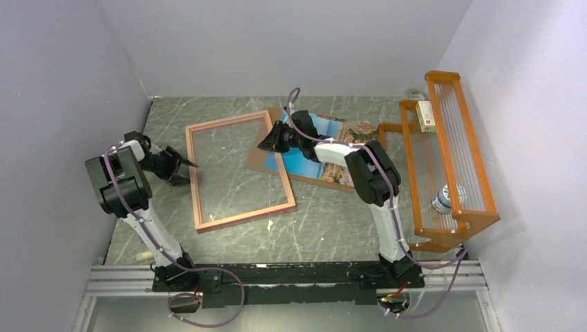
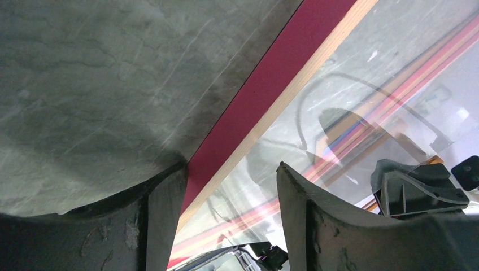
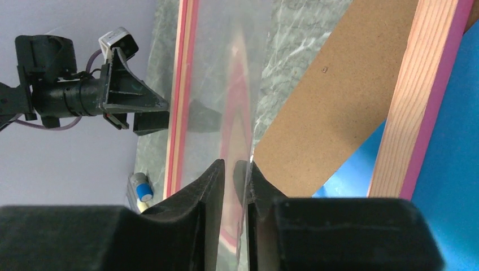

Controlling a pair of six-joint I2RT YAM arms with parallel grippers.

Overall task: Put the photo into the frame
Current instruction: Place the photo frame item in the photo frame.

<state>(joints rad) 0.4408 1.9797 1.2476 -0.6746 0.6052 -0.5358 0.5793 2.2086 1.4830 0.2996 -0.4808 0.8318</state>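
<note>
Marble table (image 1: 318, 232): frame (image 1: 246, 215) flat, overlapping board (image 1: 255, 161) w/ photo (image 1: 299, 163); L tool (image 1: 190, 173) open.

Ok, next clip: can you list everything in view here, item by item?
frame: 1, pink and pale wood, flat at table centre
pane: 1, clear, within the frame
photo: 1, blue sea with rocks, right of the frame, on the board
board: 1, brown, under the photo and the frame's right rim
rack: 1, orange, right side
box: 1, white and red, on the rack
can: 1, pale, low in the rack
scrap: 1, white, on the table
table: 1, grey marbled
left gripper: open, straddling the frame's left rim
right gripper: at the frame's right rim, jaws nearly closed, grip unclear
</note>
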